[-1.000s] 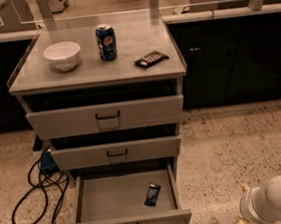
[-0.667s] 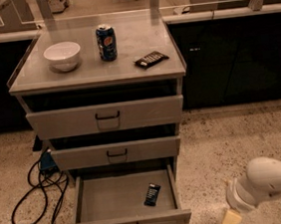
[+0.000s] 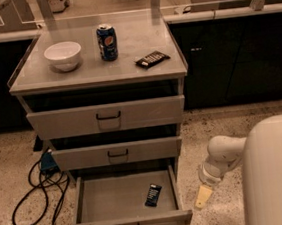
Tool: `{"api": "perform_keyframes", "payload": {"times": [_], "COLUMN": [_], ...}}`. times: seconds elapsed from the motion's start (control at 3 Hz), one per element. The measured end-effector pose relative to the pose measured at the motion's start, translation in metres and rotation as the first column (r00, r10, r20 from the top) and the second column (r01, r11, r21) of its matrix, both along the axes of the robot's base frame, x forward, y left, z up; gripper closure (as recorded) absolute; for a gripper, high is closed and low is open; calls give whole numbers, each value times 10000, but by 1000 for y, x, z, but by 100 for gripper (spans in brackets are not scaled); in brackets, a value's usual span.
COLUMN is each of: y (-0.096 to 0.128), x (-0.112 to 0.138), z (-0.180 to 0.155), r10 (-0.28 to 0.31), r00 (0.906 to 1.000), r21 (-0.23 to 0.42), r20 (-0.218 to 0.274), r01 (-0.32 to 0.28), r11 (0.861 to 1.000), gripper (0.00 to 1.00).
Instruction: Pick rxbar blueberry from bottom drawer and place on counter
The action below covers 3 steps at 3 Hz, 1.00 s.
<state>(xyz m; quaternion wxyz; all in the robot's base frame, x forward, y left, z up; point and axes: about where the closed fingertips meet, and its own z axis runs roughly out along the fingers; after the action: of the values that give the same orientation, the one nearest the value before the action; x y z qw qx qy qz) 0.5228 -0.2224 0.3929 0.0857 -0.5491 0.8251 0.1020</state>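
- Here, a grey drawer cabinet (image 3: 146,112) stands on a speckled floor (image 3: 14,153), with its bottom drawer (image 3: 103,204) pulled open toward the viewer.
- The rxbar blueberry (image 3: 152,194) lies flat on the drawer's floor, in the right half.
- Its long axis runs roughly front to back, and the far end tips slightly to the right.
- The gripper (image 3: 203,197) hangs low over the floor, just right of the drawer's front corner. It is outside the drawer and apart from the bar, and I cannot tell whether it is open or closed.
- On the counter (image 3: 133,35) stand a white bowl (image 3: 63,56) and a Pepsi can (image 3: 107,42).
- A dark bar with white markings (image 3: 152,59) lies near the counter's right edge.
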Motion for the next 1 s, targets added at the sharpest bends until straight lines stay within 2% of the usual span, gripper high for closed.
{"api": "perform_keyframes", "payload": {"times": [0.33,0.67,1.0], "y": [3,10,26], "x": [7,-9,-1], "z": [-1,-24,-43], "r10": [9,428,1511], "r00": [10000,9973,9859], "r21": [39,918,929], "r20": [62,-601,-725], "r01": [-9,-372,-1442], "r11": [10000,9951,9852], "gripper": [0,0,0]}}
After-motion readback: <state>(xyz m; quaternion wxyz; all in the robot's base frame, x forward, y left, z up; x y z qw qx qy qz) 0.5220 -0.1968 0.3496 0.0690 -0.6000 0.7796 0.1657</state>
